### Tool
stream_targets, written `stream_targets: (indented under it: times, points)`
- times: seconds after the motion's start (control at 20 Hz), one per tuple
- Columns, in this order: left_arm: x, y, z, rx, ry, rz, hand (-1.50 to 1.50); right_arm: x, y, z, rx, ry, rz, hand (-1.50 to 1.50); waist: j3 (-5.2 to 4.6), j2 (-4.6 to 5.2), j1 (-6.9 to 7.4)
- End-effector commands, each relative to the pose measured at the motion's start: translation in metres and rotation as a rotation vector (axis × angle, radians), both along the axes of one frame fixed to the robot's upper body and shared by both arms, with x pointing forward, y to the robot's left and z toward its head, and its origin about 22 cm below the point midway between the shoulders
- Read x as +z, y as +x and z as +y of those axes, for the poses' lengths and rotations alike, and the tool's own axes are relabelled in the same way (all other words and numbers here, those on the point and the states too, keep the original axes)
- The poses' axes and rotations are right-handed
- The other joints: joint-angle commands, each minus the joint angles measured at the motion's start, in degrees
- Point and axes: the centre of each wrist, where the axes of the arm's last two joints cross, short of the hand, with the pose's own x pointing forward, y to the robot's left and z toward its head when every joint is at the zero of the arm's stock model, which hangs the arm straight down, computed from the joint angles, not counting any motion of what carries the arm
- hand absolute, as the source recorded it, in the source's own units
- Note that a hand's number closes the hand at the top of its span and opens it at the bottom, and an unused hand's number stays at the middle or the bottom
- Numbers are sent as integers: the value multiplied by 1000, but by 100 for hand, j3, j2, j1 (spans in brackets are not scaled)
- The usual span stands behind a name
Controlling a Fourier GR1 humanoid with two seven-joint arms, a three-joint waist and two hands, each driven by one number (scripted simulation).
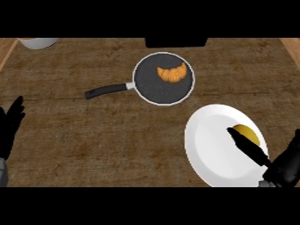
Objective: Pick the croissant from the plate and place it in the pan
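The croissant is golden-orange and crescent-shaped. It lies inside the pan, toward its far right side. I count one croissant, one dark pan with its handle pointing left, one white plate below and right of the pan, and one round yellow item on that plate. My right hand, below and right of the pan, is spread open and holds nothing. One straight finger lies over the plate, its tip at the yellow item. My left hand, far left of the pan, is open and empty.
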Motion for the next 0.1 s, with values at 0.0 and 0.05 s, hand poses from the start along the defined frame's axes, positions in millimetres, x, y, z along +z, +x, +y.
stream_targets:
  times: [0.0, 0.05]
  points:
    - [10, 0, 3, 5, -10, -11, 0, 28, -63, -9, 4, -2, 16, -150, 5, 18, 49]
    - [18, 29, -21, 8, -1, 0, 0, 30, -64, -10, 3, -9, 20, -150, 7, 42, 44]
